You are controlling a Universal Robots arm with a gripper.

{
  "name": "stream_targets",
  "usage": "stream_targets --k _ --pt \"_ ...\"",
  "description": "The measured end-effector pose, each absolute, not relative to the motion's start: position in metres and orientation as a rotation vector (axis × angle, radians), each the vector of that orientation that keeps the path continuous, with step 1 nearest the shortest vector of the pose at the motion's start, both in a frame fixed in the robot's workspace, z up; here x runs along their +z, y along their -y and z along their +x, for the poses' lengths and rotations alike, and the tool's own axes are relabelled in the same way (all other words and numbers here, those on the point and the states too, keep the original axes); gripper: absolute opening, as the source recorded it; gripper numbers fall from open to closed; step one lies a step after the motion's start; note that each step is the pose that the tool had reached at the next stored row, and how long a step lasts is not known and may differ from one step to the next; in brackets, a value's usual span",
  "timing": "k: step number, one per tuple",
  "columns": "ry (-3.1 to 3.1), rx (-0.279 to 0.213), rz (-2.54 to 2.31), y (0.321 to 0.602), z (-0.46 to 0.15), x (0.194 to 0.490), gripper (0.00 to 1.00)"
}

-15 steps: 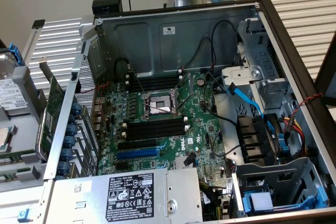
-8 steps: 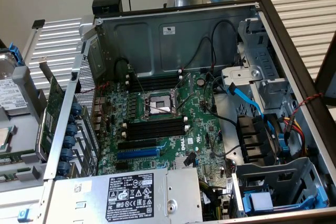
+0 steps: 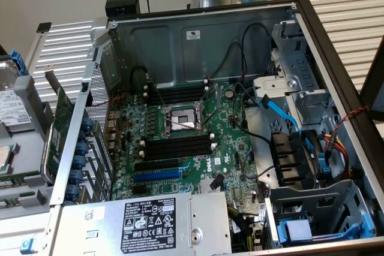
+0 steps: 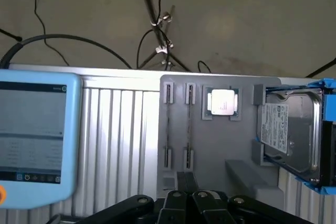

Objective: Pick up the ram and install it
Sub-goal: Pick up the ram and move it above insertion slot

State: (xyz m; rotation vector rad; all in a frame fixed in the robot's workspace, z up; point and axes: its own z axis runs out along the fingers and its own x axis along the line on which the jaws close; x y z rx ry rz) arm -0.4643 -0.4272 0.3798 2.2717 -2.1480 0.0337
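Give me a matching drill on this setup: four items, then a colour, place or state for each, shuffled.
Items:
1. motherboard
2. SATA cable
3. CPU chip
4. fingers

Matches:
A. shut
B. green
C. in the grey tray, beside the hard drive
D. blue

Pairs: 1-B, 2-D, 3-C, 4-A

The black label (image 3: 150,223) on the power supply (image 3: 78,235) carries white safety symbols and print too small to read. A white logo (image 3: 223,159) on the motherboard (image 3: 198,164) looks like Dell's. The case wall sticker (image 3: 193,35), hard drive label (image 4: 278,127) and pendant screen (image 4: 32,129) show text, none legible.
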Motion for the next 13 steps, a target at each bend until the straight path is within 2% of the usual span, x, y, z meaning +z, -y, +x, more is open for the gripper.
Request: stream_targets --k 5,8,9,10,13 --pt "2.142 0.026 2.288 0.427 -0.464 0.379 0.11" --pt "2.142 0.024 2.288 0.428 -0.464 0.377 0.3" --pt "2.142 0.023 2.289 0.428 -0.464 0.376 0.3" --pt "2.142 0.022 2.289 0.429 -0.464 0.374 0.36" --pt "2.143 0.022 2.289 0.431 -0.464 0.369 0.36"
